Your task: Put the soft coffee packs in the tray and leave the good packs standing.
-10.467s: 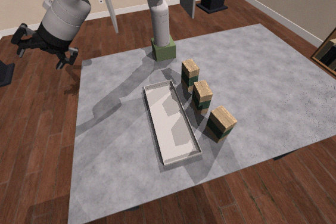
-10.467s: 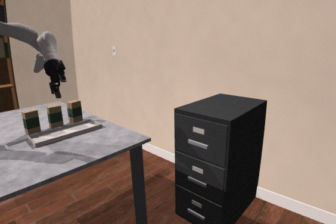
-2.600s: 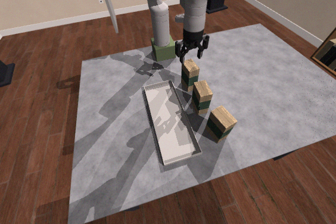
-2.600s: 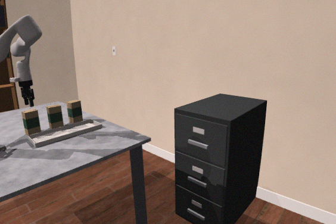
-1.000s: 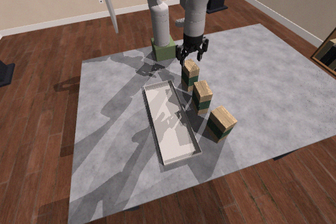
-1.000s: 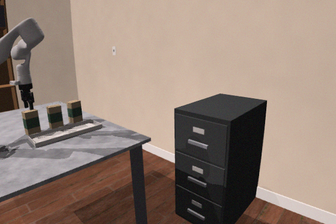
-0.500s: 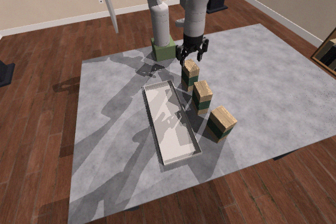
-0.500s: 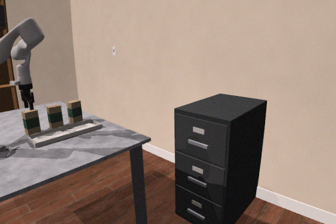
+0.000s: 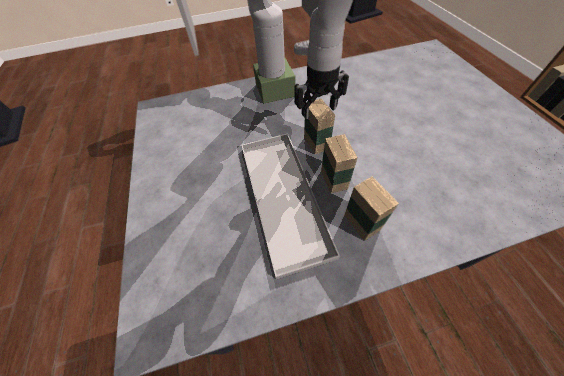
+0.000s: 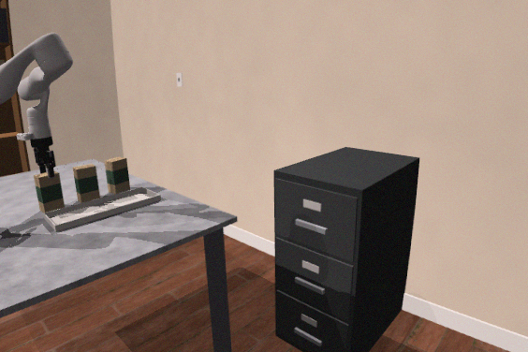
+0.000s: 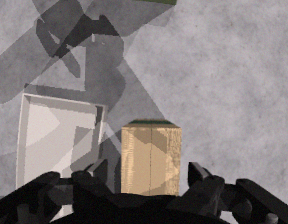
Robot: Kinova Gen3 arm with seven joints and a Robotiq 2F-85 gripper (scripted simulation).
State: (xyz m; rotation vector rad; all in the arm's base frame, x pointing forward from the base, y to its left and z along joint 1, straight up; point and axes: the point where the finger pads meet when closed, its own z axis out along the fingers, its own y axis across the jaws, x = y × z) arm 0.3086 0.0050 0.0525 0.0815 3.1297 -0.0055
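Three coffee packs (image 9: 339, 155) upright beside tray (image 9: 272, 266); open hand (image 9: 321, 100) above.

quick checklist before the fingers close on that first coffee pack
1. Gripper open wide, holding nothing: ok.
2. Gripper above the pack nearest the arm's base, one finger on either side of its top: ok.
3. Fingers low enough to squeeze the big flat sides: cannot tell.
4. All three packs upright in their row, including the middle pack and the far pack: ok.
5. Tray lies beside the row with no pack in it: ok.
6. Which packs are soft: cannot tell by sight.
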